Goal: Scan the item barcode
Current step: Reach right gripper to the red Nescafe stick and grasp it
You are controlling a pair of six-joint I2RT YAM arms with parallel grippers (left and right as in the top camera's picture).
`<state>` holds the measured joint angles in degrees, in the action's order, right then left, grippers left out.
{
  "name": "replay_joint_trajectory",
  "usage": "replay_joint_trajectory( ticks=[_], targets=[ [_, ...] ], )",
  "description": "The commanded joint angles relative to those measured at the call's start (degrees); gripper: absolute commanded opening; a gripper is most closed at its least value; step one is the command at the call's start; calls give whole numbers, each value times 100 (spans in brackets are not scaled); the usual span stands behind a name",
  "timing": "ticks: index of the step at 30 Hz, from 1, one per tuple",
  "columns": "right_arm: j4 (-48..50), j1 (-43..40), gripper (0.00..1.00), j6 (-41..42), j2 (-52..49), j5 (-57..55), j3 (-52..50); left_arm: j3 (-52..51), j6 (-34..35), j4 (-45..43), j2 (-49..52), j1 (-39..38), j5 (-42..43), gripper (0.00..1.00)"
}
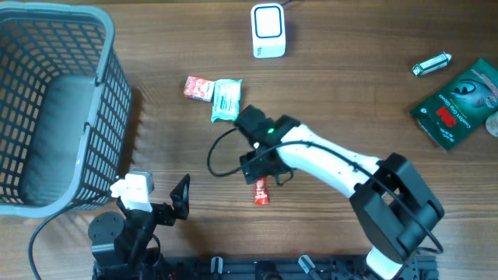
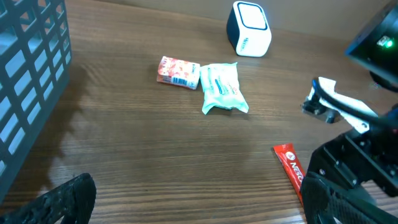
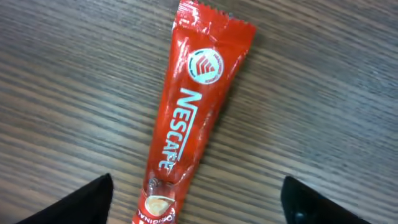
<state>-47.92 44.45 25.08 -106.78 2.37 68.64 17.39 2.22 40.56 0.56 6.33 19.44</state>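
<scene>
On the table, front centre: a red Nescafé stick sachet (image 1: 261,191) lies flat, logo side up. No barcode shows on this face.
Sachet long axis: it runs roughly away from the robot base, slightly tilted. Its far end sits under the right gripper.
Right gripper (image 3: 199,208): directly above the sachet, jaws wide, one finger either side of the narrow width, neither touching the wrapper.
Left gripper (image 1: 159,199): jaws wide, holding nothing, just beside the grey basket (image 1: 47,101) and well apart from the sachet.
Nearer arm: right.
White scanner unit (image 1: 268,31): stands at the far edge, beyond the pale green soft pack (image 1: 226,99) and the small orange packet (image 1: 198,88).
Coming move (judgement): close across the width.
</scene>
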Motion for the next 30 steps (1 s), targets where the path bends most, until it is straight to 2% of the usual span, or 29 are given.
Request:
replay_joint_trajectory(
  ticks=[1, 5, 8, 11, 13, 17, 20, 22, 28, 30],
  targets=[
    [39, 229, 81, 232, -243, -765, 2, -24, -92, -17, -17, 28, 48, 100],
    [94, 297, 65, 225, -343, -861, 2, -24, -92, -15, -17, 28, 48, 100],
    [155, 413, 57, 155, -369, -933, 2, -24, -92, -17, -17, 28, 48, 100],
    [125, 479, 32, 153, -369, -1032, 2, -24, -92, -17, -17, 28, 48, 100],
    [72, 437, 6, 289, -369, -1049, 2, -24, -92, -17, -17, 28, 48, 100],
    [-76, 39, 4, 553, -363, -981, 4, -24, -92, -17, -17, 28, 48, 100],
    [-79, -422, 4, 404, -332, -522, 28, -24, -92, -17, -17, 28, 48, 100],
    [-52, -809, 5, -238, -297, 492, 111, -24, -92, -17, -17, 28, 48, 100],
    [-81, -2157, 5, -1388, -168, 3381, 142, -24, -92, -17, -17, 28, 48, 100],
    [-144, -2520, 5, -1458, -168, 3449, 138, -24, -92, -15, -17, 28, 48, 100]
  ],
)
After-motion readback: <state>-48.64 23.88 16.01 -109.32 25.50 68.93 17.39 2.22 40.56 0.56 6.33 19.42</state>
